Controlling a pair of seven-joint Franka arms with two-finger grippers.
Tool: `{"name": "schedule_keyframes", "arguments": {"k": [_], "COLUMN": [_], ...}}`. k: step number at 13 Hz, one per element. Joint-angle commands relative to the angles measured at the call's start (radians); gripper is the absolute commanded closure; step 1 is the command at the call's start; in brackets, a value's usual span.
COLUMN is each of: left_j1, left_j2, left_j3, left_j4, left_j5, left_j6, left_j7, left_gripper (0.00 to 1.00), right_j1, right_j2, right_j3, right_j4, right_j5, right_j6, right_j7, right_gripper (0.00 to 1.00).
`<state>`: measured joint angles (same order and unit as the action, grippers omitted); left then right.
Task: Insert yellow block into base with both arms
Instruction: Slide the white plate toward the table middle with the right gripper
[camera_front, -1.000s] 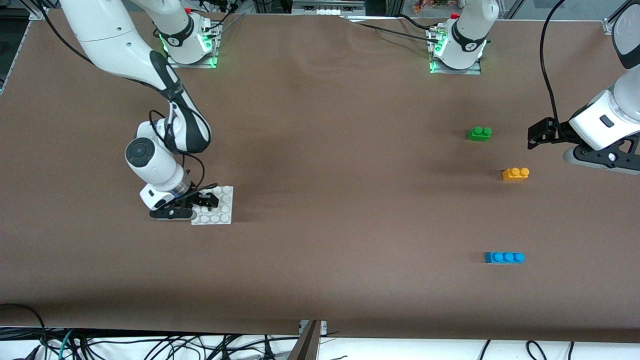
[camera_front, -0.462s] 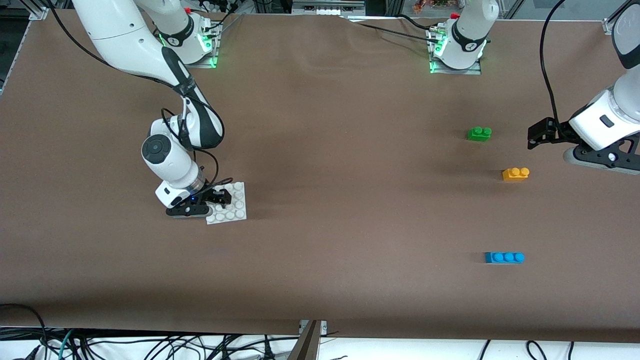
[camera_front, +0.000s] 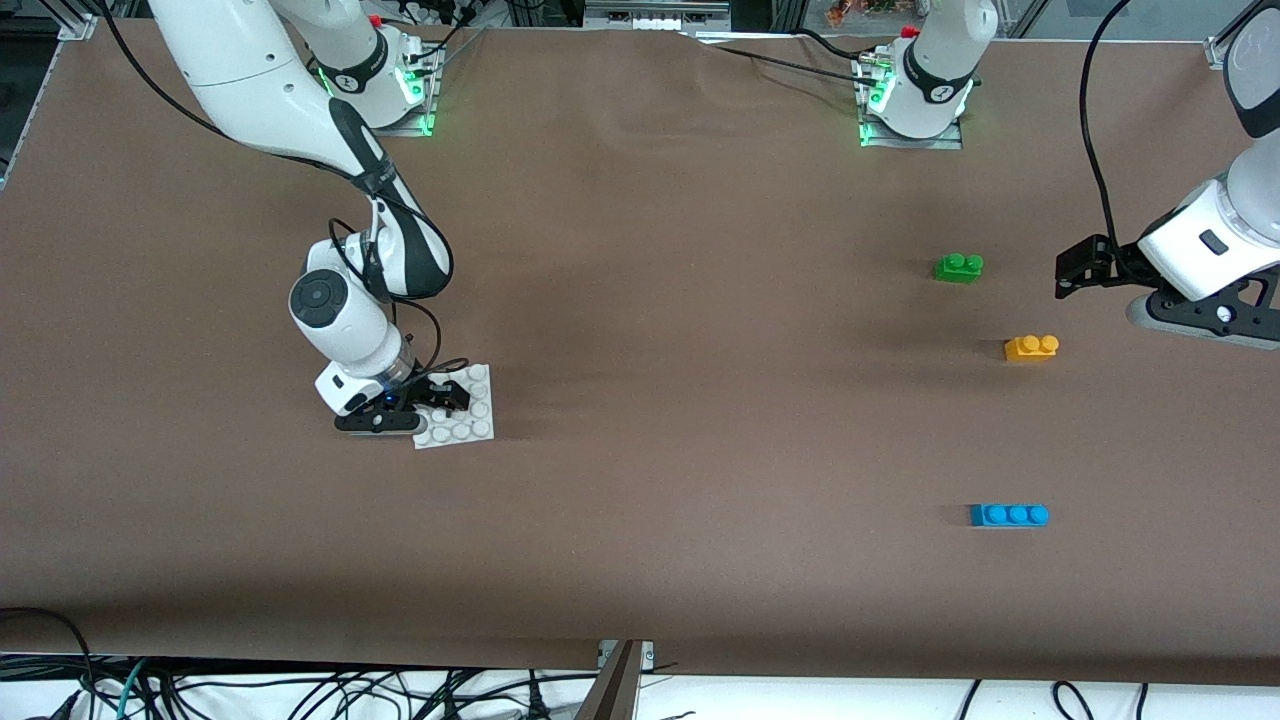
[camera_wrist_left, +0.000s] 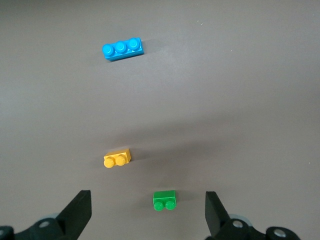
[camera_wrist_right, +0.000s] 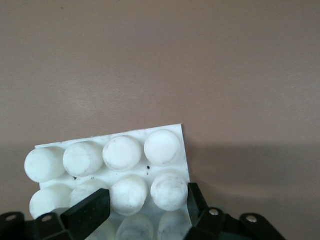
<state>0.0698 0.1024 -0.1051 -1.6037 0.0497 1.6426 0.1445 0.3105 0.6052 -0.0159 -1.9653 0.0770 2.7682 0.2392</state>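
Right hand (camera_front: 432, 398) clamped on base (camera_front: 468, 415), low over surface (camera_front: 700, 400). Left hand (camera_front: 1068, 272) spread wide, empty, waiting over surface near yellow block (camera_front: 1031, 347).

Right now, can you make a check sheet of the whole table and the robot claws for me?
Surface: brown table cover, slightly wrinkled near the robots' bases.
Job's things: white base toward the right arm's end; yellow block toward the left arm's end, untouched.
Clutter: green brick, blue brick.
Claws: right claw part open on the base's edge; left claw open, waiting above the table beside the green brick.
Cables: black cables lie below the table's front edge.
Surroundings: metal frame parts beyond the table's far edge.
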Motion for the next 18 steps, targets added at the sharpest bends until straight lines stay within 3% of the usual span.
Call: {"name": "schedule_keyframes", "arguments": {"k": [1,18], "left_j1": [-0.001,-0.001], "left_j2": [-0.009,-0.009], "left_j3": [0.001,0.001], "left_j4": [0.001,0.001], "left_j5": [-0.028,-0.028], "left_j6": [-0.007,-0.007], "left_j7": [-0.005,-0.005], "left_gripper": [0.0,0.0], "right_j1": [0.039,0.334], "right_j2": [0.025,0.195], "right_j3": [0.007,-0.004], "right_j4": [0.022,0.264], "right_j5": [0.021,0.017], "right_j6": [0.018,0.062], "right_j7": [0.054,0.48], "right_gripper": [0.28,0.3]}}
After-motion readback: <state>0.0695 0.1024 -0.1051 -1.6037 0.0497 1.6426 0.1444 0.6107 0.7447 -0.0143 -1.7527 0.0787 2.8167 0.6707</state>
